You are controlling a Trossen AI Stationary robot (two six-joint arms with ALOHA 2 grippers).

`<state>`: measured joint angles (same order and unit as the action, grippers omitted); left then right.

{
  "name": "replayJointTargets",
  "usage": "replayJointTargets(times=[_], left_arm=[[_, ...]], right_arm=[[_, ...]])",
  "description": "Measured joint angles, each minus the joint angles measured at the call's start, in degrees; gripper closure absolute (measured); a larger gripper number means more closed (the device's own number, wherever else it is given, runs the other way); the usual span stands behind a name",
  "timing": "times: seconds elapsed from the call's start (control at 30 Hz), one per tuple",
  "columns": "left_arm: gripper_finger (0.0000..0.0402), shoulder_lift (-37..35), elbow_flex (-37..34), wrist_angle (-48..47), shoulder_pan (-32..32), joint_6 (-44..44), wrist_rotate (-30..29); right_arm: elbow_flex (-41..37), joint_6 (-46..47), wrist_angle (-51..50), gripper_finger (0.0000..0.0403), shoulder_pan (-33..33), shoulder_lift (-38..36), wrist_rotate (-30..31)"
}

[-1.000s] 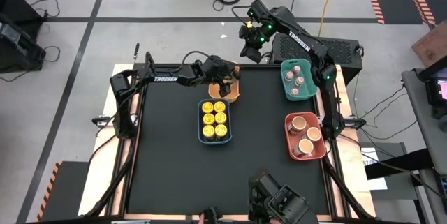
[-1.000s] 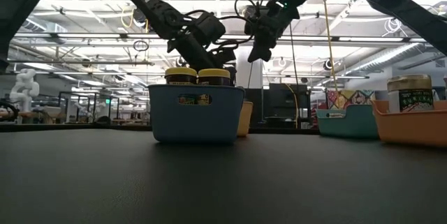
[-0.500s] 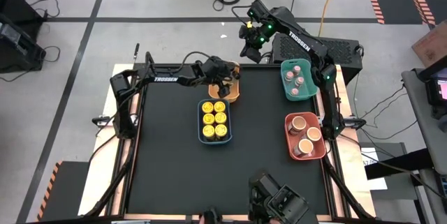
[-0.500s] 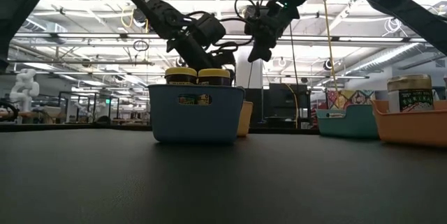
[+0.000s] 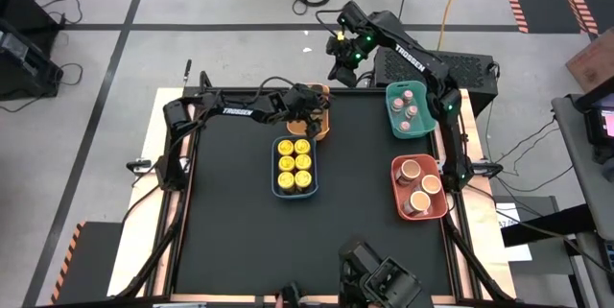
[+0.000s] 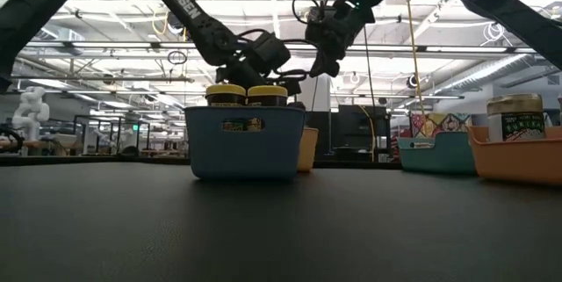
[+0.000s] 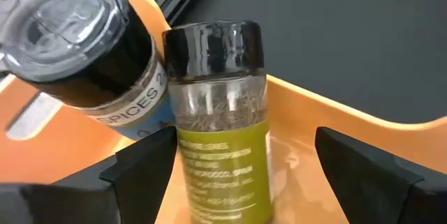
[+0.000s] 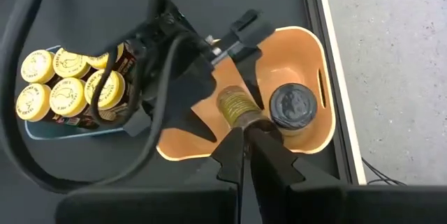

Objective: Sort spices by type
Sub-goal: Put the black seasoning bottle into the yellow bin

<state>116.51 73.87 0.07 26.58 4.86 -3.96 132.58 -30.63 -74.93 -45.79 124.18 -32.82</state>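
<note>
Left tool [image 7: 241,161] open wide over the orange tray [image 5: 320,124], one finger on each side of a dark-lidded jar [image 7: 222,112] lying on its side, not touching it as far as can be seen. Long axis of this jar roughly horizontal, green label facing the wrist camera. Directly between the open fingers, so the jar lies straight ahead of the tool and only a closing seems needed for a grasp, if a grasp is intended.

Beside it, inside the same orange tray, a second dark-lidded jar [image 7: 84,42], seen tilted in the left wrist view, just beside the first; risk of bumping it when lifting.

Right tool [image 5: 341,54] closed, holding nothing, raised beyond the far edge of the desk, above and behind the orange tray. Clearly farther from the jar than the left tool.

Just near the orange tray, toward the desk centre, the blue tray [image 5: 294,191] with yellow-lidded jars [image 5: 294,162]. Well apart from the orange tray, on the right arm's side, the green tray [image 5: 393,106] and the red tray [image 5: 397,193].
</note>
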Motion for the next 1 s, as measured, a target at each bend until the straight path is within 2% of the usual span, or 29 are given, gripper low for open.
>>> replayJointTargets(times=[0.17,0.3,0.43,0.77,1.0], left_arm=[[0.0067,0.8,0.0,1.5,0.4,-0.5,-0.8],[0.0099,0.9,-0.1,1.6,0.5,-0.2,-1.2],[0.0151,0.9,-0.1,1.3,0.5,-0.2,-1.2],[0.0312,0.6,-0.1,1.1,0.4,0.5,-1.3],[0.0377,-3.0,-0.5,-2.4,0.4,0.4,0.0]], right_arm=[[0.0,-0.1,0.0,0.0385,0.6,0.0,0.0],[0.0,-0.2,0.0,0.0385,0.9,0.0,0.0],[0.0,-0.2,-0.1,0.0385,0.9,0.0,0.0],[0.0,-0.1,-0.3,0.0385,0.9,0.0,0.0],[0.0,-0.5,-0.4,0.0385,0.9,0.0,0.0]])
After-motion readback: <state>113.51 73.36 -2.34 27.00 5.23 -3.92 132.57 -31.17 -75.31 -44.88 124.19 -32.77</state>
